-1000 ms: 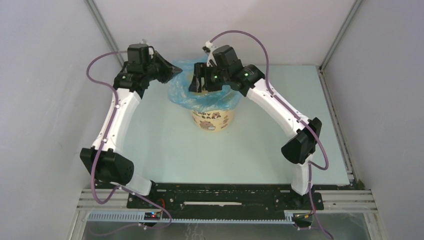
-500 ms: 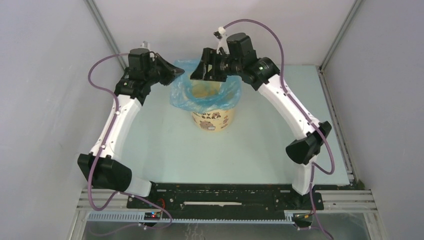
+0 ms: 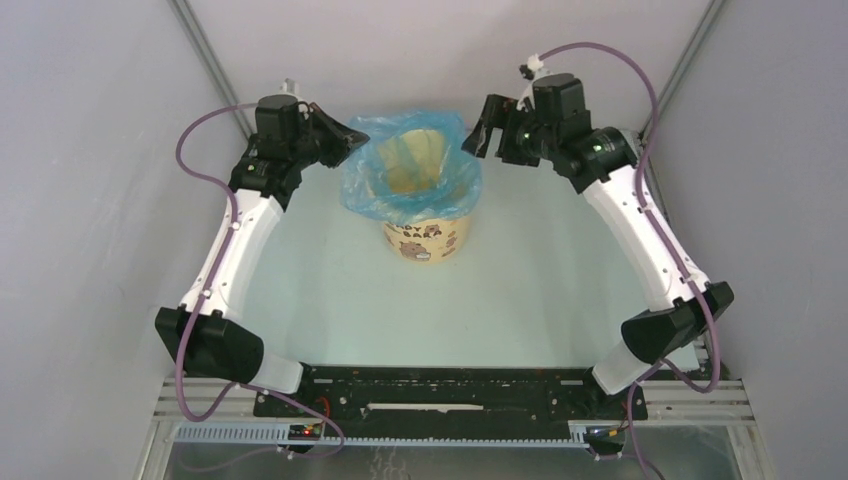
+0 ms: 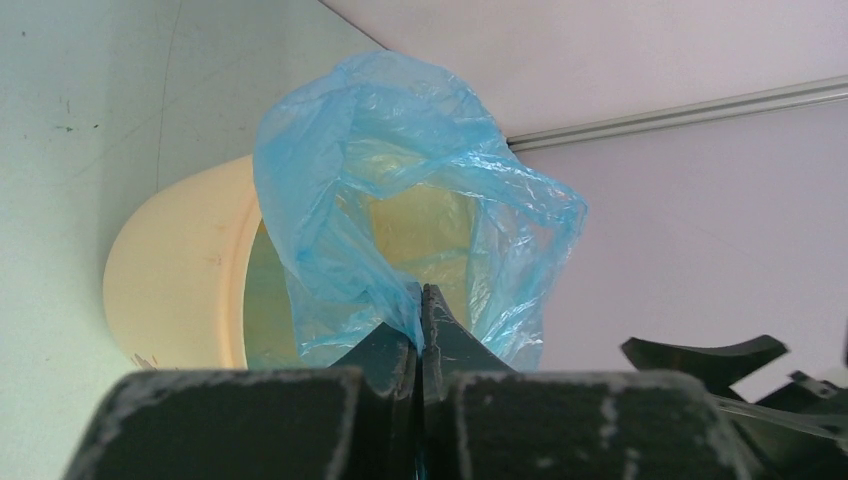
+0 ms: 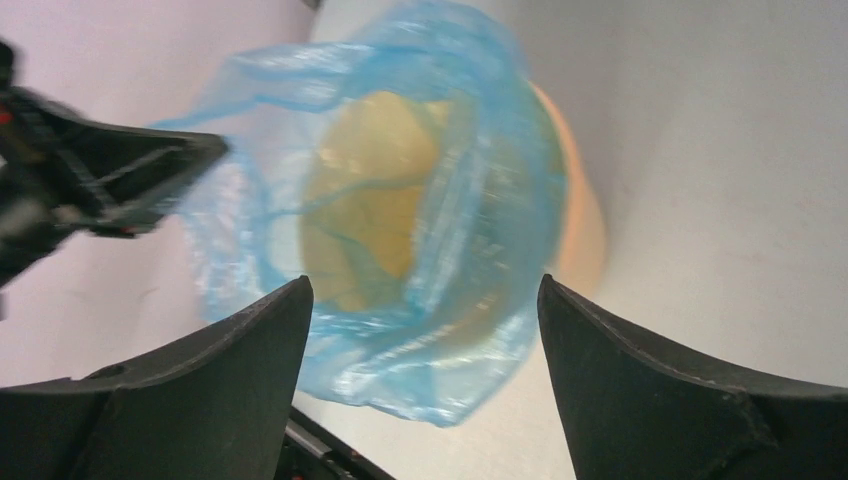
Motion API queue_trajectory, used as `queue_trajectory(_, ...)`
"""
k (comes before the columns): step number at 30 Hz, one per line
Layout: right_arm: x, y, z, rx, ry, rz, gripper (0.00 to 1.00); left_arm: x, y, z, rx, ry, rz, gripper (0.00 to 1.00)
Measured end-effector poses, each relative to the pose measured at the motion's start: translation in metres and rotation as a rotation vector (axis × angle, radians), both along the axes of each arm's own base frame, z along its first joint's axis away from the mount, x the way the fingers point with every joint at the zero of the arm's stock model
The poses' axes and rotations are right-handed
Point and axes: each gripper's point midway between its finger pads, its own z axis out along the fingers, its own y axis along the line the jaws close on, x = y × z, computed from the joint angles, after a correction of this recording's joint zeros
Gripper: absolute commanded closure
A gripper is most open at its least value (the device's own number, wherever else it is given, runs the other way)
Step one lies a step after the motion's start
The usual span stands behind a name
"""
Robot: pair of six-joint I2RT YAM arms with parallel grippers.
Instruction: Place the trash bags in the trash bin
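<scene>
The pale-yellow trash bin stands at the table's far middle. The light-blue trash bag sits in it, its mouth open and standing up above the rim. My left gripper is shut on the bag's left edge and holds it up; the left wrist view shows the fingertips pinching film, with the bag and the bin beyond. My right gripper is open and empty, just right of the bag's rim. In the right wrist view the bag lines the bin.
The pale table top is enclosed by white walls with metal frame posts at the back corners. The left gripper shows in the right wrist view beside the bag.
My right gripper has pulled back from over the bin's mouth to the right, and its arm has swung outward. The bag's mouth now shows open. The left gripper has stayed put on the bag.
</scene>
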Motion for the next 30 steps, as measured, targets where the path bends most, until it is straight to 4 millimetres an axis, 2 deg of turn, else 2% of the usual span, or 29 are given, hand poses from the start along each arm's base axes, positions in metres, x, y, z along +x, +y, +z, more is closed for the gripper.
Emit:
queue_trajectory(2, 0.000, 0.004, -0.019, -0.017, 0.042, 0.006, 0.09, 0.000, 0.000, 0.001, -0.006, -0.001, 0.001, 1.00)
queue_trajectory(6, 0.008, 0.019, -0.044, -0.032, 0.088, 0.015, 0.25, -0.001, -0.002, 0.001, -0.016, 0.003, -0.005, 1.00)
queue_trajectory(11, 0.021, 0.043, -0.061, -0.042, 0.122, 0.016, 0.20, -0.004, -0.003, 0.005, -0.021, -0.003, -0.013, 1.00)
queue_trajectory(15, 0.028, 0.060, -0.079, -0.052, 0.150, 0.009, 0.42, -0.008, -0.003, 0.011, -0.024, -0.018, -0.016, 1.00)
queue_trajectory(16, 0.030, 0.064, -0.083, -0.051, 0.156, 0.011, 0.44, -0.008, -0.002, 0.012, -0.025, -0.021, -0.016, 1.00)
queue_trajectory(19, 0.037, 0.081, -0.086, -0.011, 0.143, 0.019, 0.42, -0.010, -0.003, 0.015, -0.027, -0.028, -0.019, 1.00)
queue_trajectory(24, 0.056, 0.104, -0.076, 0.092, 0.043, 0.017, 0.36, -0.009, -0.001, 0.015, -0.012, -0.040, -0.020, 1.00)
queue_trajectory(30, 0.072, 0.101, -0.109, 0.073, 0.059, -0.016, 0.33, -0.004, 0.006, 0.009, 0.011, -0.046, -0.010, 1.00)
